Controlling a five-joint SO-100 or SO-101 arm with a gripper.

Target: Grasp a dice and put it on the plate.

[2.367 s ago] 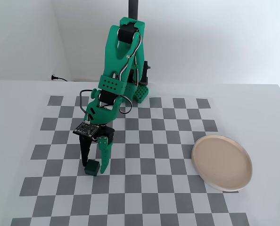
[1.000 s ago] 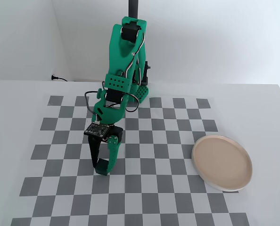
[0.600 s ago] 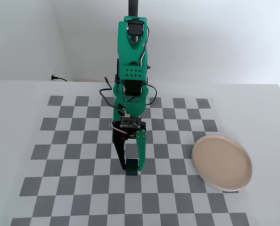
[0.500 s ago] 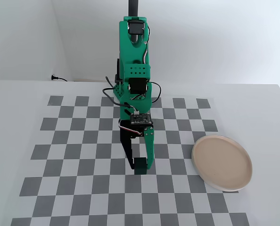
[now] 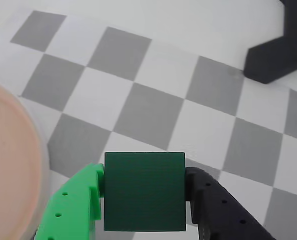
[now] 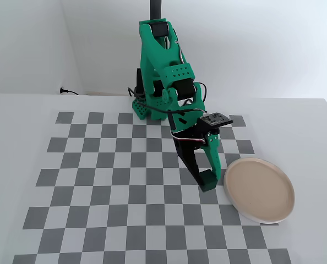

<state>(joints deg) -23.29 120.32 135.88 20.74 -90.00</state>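
The dice (image 5: 144, 191), a plain dark green cube, is held between a bright green finger (image 5: 76, 207) and a black finger (image 5: 218, 210) in the wrist view. My gripper (image 5: 144, 195) is shut on it. In the fixed view the gripper (image 6: 206, 181) hangs just above the checkerboard with the dice (image 6: 207, 181) at its tip, right beside the left rim of the plate (image 6: 259, 189). The beige plate (image 5: 8, 165) fills the left edge of the wrist view, blurred and close.
The grey and white checkerboard mat (image 6: 97, 187) covers the white table. The arm's base and a black post (image 6: 154, 11) stand at the back centre. A black block (image 5: 276, 45) shows at the top right of the wrist view. A cable plug (image 6: 64, 91) lies at the far left.
The arm has swung from the left side of the board to the right, carrying the dice in the shut gripper, and now it is next to the plate's left rim.
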